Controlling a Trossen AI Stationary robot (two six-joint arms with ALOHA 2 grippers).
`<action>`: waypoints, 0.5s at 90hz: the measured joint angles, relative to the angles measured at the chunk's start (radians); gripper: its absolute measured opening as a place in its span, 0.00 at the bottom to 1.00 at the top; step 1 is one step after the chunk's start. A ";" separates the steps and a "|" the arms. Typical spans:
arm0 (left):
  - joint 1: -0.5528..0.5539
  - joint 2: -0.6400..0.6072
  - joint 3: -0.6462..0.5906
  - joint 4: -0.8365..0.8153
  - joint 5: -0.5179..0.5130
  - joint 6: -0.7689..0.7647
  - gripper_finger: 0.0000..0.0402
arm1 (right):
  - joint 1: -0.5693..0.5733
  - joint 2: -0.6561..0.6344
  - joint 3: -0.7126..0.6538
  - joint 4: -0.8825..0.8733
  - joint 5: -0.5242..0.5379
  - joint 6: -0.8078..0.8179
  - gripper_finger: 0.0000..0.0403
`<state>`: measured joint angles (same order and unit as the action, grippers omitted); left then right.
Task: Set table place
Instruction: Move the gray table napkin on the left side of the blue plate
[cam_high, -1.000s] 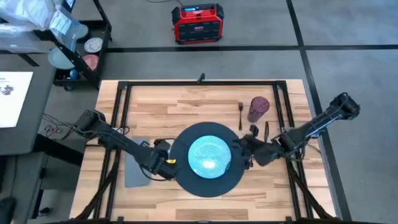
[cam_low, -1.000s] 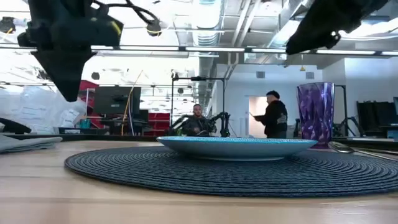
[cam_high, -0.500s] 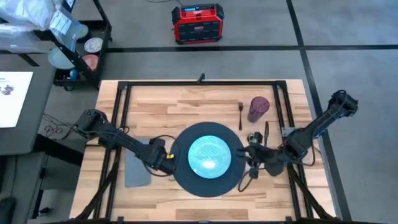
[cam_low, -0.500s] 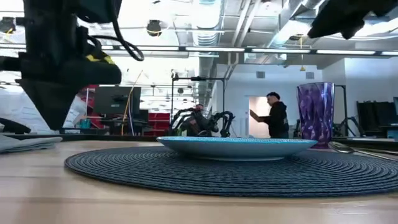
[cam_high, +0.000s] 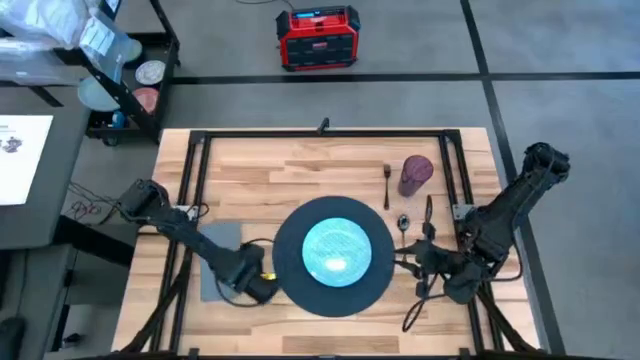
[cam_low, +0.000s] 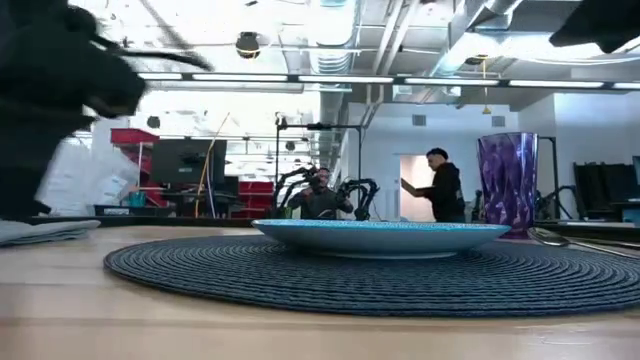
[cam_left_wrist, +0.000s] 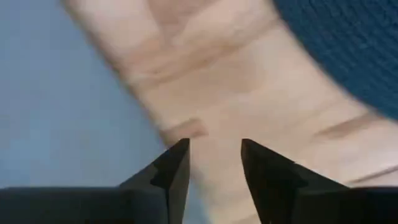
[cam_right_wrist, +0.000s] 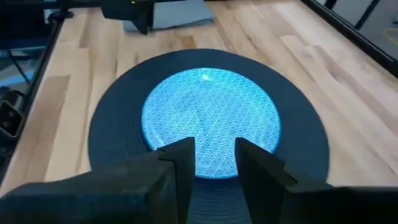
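The left end effector (cam_high: 255, 287) hovered narrowly parted, empty, beside the napkin (cam_high: 220, 260). The napkin looked limp (pinch an edge). The right end effector (cam_right_wrist: 214, 163) was likewise narrowly parted.

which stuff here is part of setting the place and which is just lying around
For the job: mat, teal plate, napkin, fork, spoon, knife, purple cup.

Just about: red case on the floor, cart with discs, paper on the side desk.
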<state>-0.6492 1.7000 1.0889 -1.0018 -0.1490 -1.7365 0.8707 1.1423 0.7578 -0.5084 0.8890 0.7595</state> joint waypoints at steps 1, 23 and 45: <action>-0.007 0.000 0.001 0.006 -0.012 -0.002 0.34 | 0.000 0.000 0.000 -0.001 0.000 0.000 0.25; -0.020 -0.005 0.026 -0.271 -0.261 -0.008 0.34 | -0.045 0.000 0.000 -0.011 0.004 -0.004 0.25; 0.224 -0.005 0.002 -0.354 -0.209 -0.123 0.34 | -0.106 0.000 0.000 -0.016 0.002 -0.008 0.25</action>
<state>-0.4257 1.6951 1.0908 -1.3557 -0.3583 -1.8592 0.7651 1.1423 0.7582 -0.5245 0.8914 0.7512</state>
